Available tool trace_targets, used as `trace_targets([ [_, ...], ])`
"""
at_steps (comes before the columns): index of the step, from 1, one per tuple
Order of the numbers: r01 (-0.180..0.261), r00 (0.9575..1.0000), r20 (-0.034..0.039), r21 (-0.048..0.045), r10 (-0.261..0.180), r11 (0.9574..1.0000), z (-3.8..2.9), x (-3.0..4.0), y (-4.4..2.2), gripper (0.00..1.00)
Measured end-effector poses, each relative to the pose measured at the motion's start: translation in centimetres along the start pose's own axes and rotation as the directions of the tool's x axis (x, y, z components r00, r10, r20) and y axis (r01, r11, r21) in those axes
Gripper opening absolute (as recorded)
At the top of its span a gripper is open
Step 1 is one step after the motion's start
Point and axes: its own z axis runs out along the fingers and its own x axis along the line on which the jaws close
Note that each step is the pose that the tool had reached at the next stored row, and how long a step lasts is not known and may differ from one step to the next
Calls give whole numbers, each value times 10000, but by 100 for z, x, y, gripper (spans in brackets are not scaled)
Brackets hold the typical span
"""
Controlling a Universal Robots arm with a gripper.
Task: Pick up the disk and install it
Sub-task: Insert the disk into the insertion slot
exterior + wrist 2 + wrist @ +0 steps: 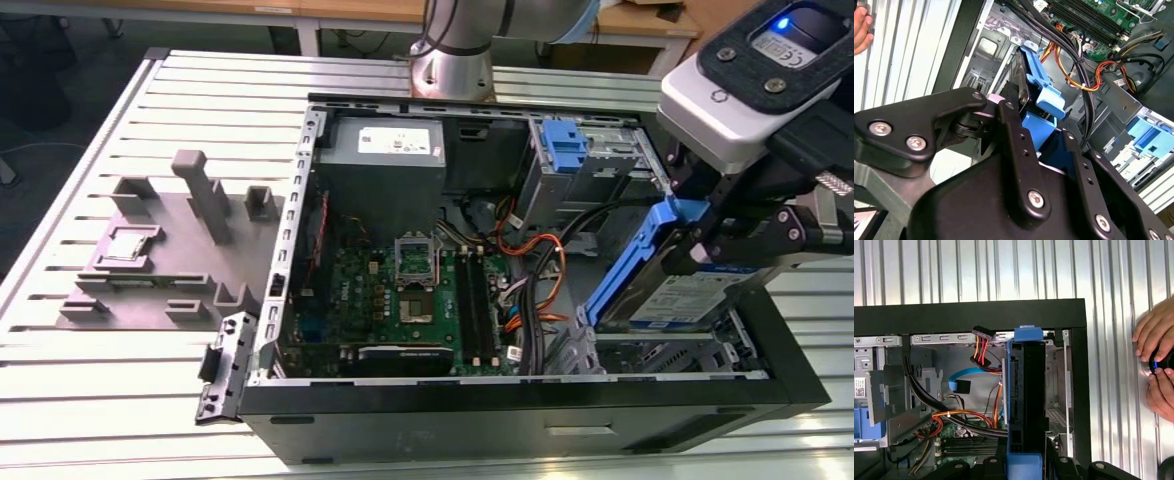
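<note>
one gripper (714, 240) is clamped on the disk (674, 295), gripping the upper end of its blue bracket (638, 255), so the drive hangs directly below it. the disk sits in the open computer case (534, 400), at the corner by the bench (107, 400) edge on the exterior view's right. its long axis slopes down toward the metal drive cage (667, 352) just beneath; i cannot tell whether they touch.
</note>
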Motion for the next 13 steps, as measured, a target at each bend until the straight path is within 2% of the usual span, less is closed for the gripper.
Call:
trace_targets([
  [13,0,10000,-2,0,0,10000,48,0,0,37],
])
